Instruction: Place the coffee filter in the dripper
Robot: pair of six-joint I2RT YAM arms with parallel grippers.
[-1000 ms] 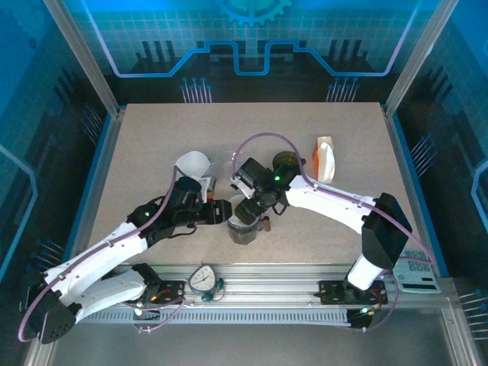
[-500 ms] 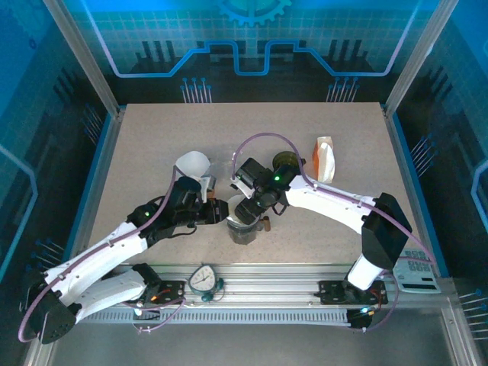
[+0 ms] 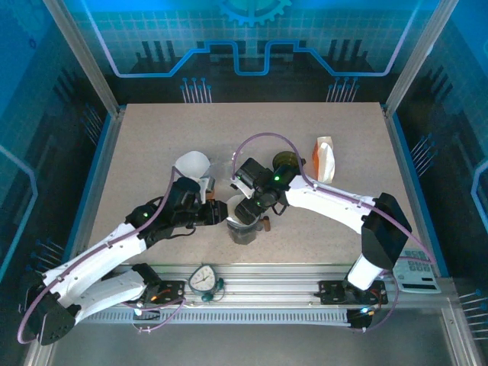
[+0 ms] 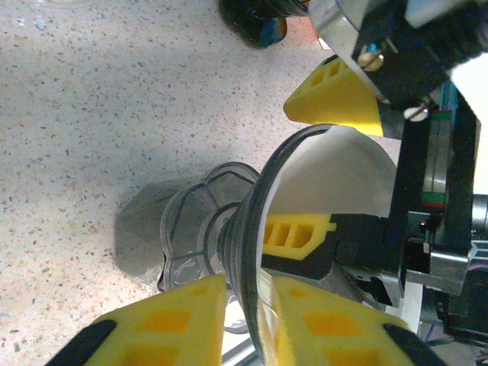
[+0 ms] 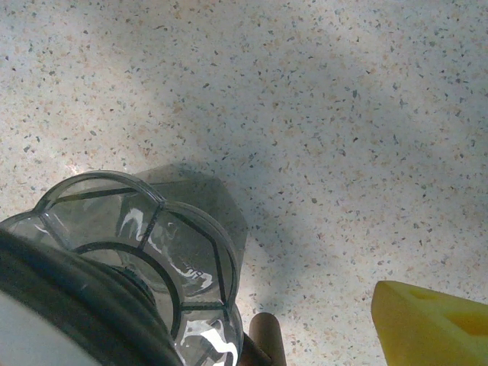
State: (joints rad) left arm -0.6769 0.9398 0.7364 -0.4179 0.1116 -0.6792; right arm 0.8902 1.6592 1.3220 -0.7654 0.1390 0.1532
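1. The coffee filter [image 4: 335, 179] is thin paper, so it's light, floppy and quick to crease. I'd only take it by the top edge. It's sitting inside the dripper [image 4: 248, 229], which is perched on a glass carafe [image 4: 191, 229].
2. Left gripper [image 4: 250, 293]: nearly closed, about to nip the dripper's rim.
3. Right gripper [image 4: 278, 174]: spread wide across the dripper's rim, one finger inside against the paper and the other outside.

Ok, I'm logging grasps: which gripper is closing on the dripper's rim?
The left gripper: its yellow fingers are closing on the dark rim of the dripper from either side. The right gripper instead stands spread open by the white filter.
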